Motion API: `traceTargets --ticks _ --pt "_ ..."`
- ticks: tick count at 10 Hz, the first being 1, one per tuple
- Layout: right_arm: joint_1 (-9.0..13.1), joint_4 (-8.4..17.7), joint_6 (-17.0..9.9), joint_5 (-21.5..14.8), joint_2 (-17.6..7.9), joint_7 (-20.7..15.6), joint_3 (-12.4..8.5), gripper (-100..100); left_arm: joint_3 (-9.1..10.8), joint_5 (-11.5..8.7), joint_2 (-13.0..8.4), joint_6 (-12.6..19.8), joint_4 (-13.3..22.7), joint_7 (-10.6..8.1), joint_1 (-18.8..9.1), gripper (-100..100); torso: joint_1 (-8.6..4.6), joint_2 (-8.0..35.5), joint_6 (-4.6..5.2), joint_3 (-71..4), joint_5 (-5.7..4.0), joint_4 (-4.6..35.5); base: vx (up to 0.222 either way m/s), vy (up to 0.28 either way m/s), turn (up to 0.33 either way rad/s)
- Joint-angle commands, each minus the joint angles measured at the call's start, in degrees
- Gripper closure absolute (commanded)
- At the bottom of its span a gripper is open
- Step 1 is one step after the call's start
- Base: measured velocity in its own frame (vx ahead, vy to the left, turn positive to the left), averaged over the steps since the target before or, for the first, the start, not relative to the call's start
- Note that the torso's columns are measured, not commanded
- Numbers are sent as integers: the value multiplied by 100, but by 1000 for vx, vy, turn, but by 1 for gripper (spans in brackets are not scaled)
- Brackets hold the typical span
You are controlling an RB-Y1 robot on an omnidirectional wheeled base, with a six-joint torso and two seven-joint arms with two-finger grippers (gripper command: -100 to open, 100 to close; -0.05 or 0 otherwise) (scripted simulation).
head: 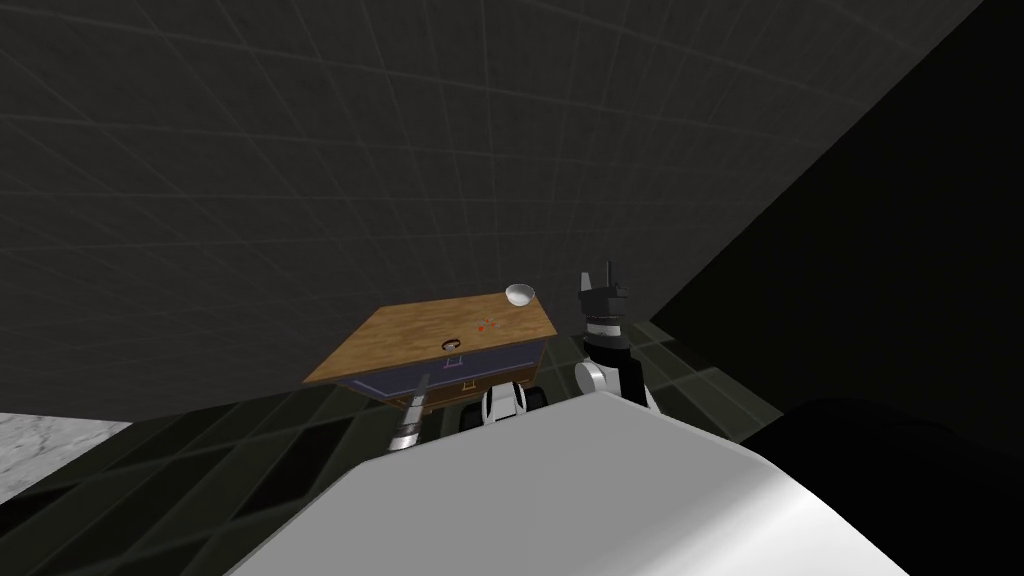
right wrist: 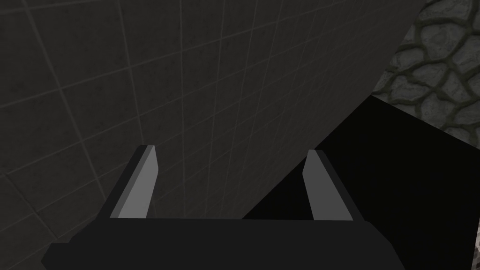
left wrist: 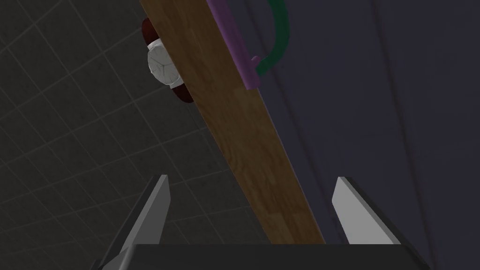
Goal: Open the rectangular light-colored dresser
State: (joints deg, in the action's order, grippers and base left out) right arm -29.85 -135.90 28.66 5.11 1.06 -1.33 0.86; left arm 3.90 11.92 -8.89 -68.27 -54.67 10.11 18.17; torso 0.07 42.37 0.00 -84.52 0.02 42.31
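Left gripper (left wrist: 248, 211) was wide open, holding nothing, facing the dresser (left wrist: 243, 154) with its wood-grain top edge, flat dark front and curved green handle (left wrist: 283, 37); right gripper (right wrist: 229, 187) equally open, empty.

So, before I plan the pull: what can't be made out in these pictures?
Red bits on the dresser top: head view, too small to identify.
Green handle: left wrist view, upper end cut off by the picture's edge.
Watch: left wrist view, strap partly hidden behind the dresser's wooden edge.
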Motion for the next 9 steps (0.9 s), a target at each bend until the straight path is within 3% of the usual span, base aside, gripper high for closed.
traceTargets --ticks 1,3,6,9 --pt "0 0 0 0 0 0 0 0 39 25 183 -245 450 73 -76 -100 -6 -4 0 -2 -1 -1 41 -26 15" --pt "0 0 0 0 0 0 0 0 54 35 287 -336 644 99 -102 -100 -7 -10 0 -7 -2 -3 34 -19 5" --pt "0 0 0 0 0 0 0 0 90 58 701 -549 1042 158 -160 -100 -8 -10 0 -6 -2 -3 39 -21 9" --pt "0 0 0 0 0 0 0 0 106 69 1083 -643 1208 184 -184 -100 -6 -4 0 -3 -2 -1 23 -18 4"
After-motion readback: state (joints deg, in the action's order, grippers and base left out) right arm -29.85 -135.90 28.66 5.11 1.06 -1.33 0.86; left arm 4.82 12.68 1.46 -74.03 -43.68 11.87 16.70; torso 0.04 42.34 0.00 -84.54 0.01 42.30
